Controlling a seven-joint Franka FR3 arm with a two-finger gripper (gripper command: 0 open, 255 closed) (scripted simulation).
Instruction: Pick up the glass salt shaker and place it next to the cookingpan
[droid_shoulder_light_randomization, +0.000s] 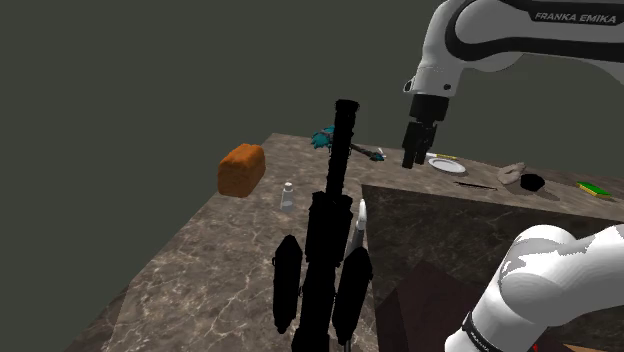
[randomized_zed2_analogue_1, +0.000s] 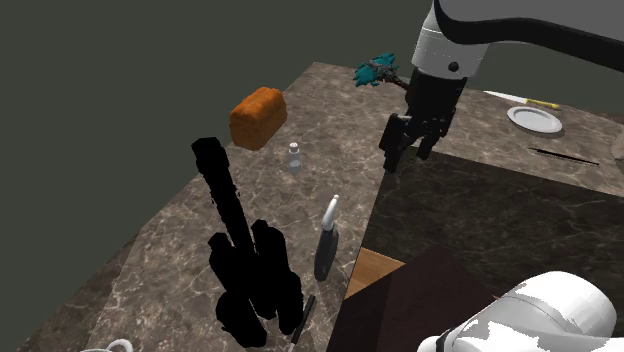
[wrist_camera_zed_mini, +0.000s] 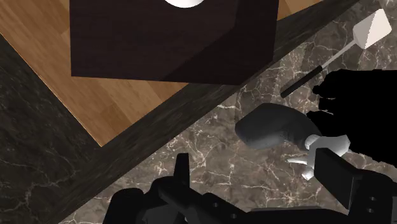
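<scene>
The salt shaker (droid_shoulder_light_randomization: 287, 195) (randomized_zed2_analogue_1: 295, 158) is a small clear bottle with a pale cap. It stands upright on the brown marbled counter (droid_shoulder_light_randomization: 215, 265), just in front of an orange-brown loaf (droid_shoulder_light_randomization: 242, 168) (randomized_zed2_analogue_1: 259, 117). My gripper (droid_shoulder_light_randomization: 418, 152) (randomized_zed2_analogue_1: 406, 150) (wrist_camera_zed_mini: 256, 167) hangs open above the counter's inner edge. It is well off to the right of the shaker in both exterior views, and nothing is between its fingers. A tall pure-black shape with a long rod (droid_shoulder_light_randomization: 328, 245) (randomized_zed2_analogue_1: 245, 270) stands near the front; I cannot tell whether it is the cooking pan.
A grey elongated item with a white tip (randomized_zed2_analogue_1: 327, 240) (wrist_camera_zed_mini: 273, 124) lies beside the black shape, and a spatula (wrist_camera_zed_mini: 372, 28) lies further on. A white plate (droid_shoulder_light_randomization: 446, 163) (randomized_zed2_analogue_1: 534, 118) and a teal object (randomized_zed2_analogue_1: 378, 70) sit at the back. A dark recess (randomized_zed2_analogue_1: 480, 220) borders the counter.
</scene>
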